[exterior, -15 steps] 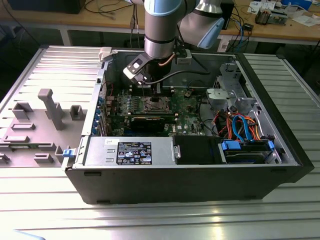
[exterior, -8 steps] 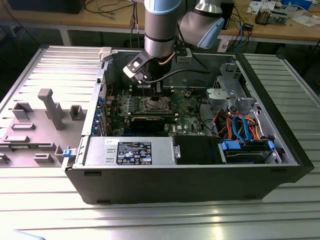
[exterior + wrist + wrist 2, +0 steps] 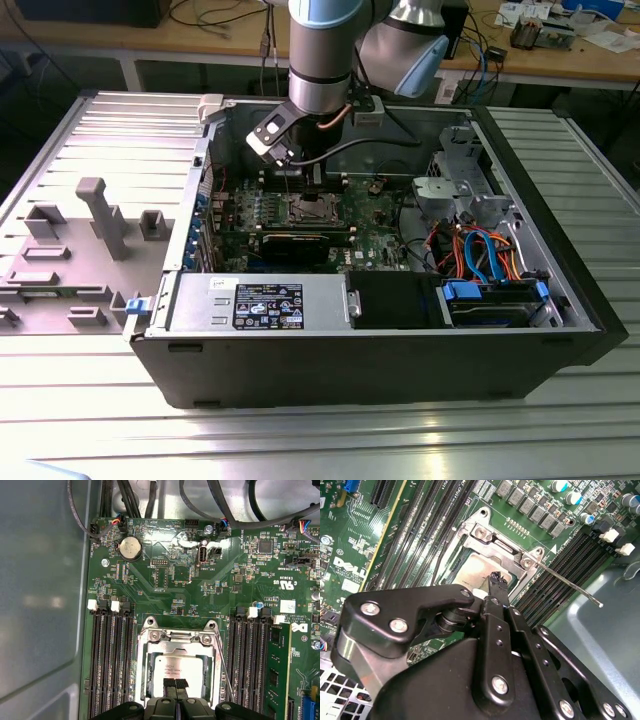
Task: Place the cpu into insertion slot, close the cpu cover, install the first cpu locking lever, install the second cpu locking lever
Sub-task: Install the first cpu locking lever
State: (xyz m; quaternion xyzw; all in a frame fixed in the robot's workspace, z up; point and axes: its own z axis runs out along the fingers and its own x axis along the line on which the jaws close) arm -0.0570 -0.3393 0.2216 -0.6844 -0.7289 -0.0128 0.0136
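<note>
The cpu [image 3: 177, 667] lies flat in the insertion slot [image 3: 145, 672] on the green motherboard, its dull silver top showing through the square opening of the cpu cover [image 3: 177, 639], which lies down over it. My gripper [image 3: 175, 683] hovers at the chip's edge, fingers pressed together with nothing between them. In the second wrist view the black fingertips [image 3: 498, 581] end just over the cpu [image 3: 472, 570], inside the cover [image 3: 492, 534]. A thin wire locking lever [image 3: 570, 584] sticks out sideways from the socket, unlatched. In the exterior view the gripper [image 3: 303, 190] reaches down over the slot [image 3: 306, 210].
Long black memory slots [image 3: 107, 665] flank the socket on both sides. A coin battery [image 3: 131, 547] and cables lie beyond it. The case holds a black labelled box [image 3: 268, 305], a blue drive bay [image 3: 490, 300] and coloured cables [image 3: 480, 250]. A grey fixture [image 3: 100, 215] stands beside the case.
</note>
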